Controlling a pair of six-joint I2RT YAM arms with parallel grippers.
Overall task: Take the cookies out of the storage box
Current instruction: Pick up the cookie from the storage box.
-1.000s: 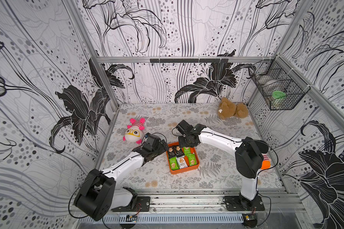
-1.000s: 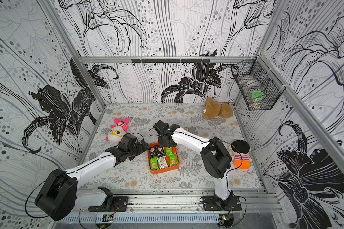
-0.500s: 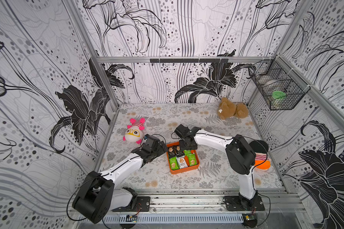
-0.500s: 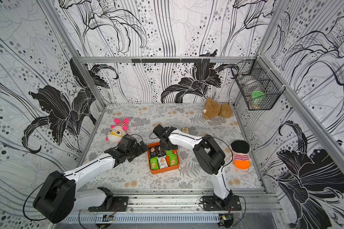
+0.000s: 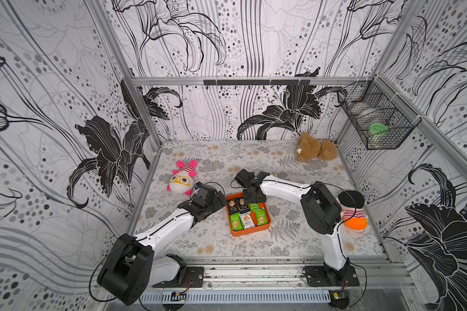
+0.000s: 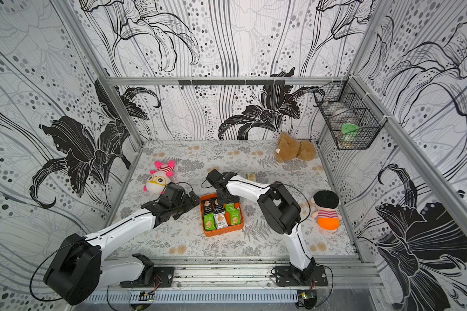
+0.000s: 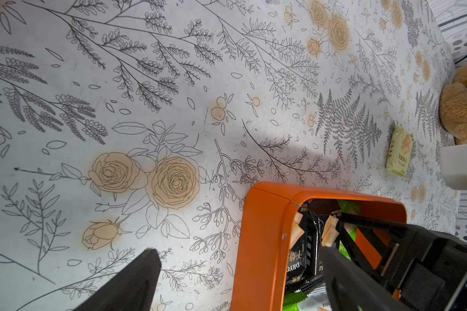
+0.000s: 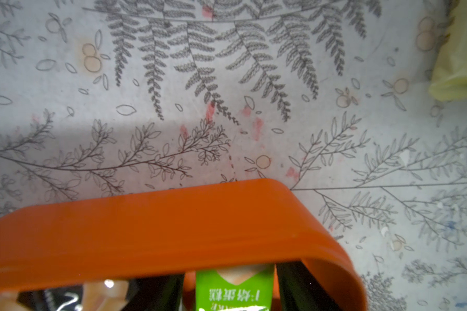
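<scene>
Near the middle of the surface (image 5: 227, 161), a little toward its front edge, we see the tray (image 5: 250, 232): a shallow square of smooth bright-orange plastic with rounded corners and low walls. Inside it lie the cookies (image 5: 247, 216), small flat rectangular packets of glossy film in green, black and white. Each is printed with a tan biscuit, and they are packed side by side.

One more, a puffy pale yellow packet (image 6: 251, 177), lies outside on the surface, between the tray and the fuzzy brown teddy bear (image 5: 316, 148) at the back right corner.

The right end effector (image 5: 252, 199) reaches down into the tray at its back wall. In the right wrist view its two black fingers (image 8: 294, 285) stand either side of a green packet (image 8: 233, 290), but we cannot tell whether they press on it.

The left end effector (image 7: 239, 253) is spread wide, released and holding nothing. One matte black finger is over the bare surface with its line-drawn leaves and tan roses. The other is over the packets, so the tray's left wall sits between them.
</scene>
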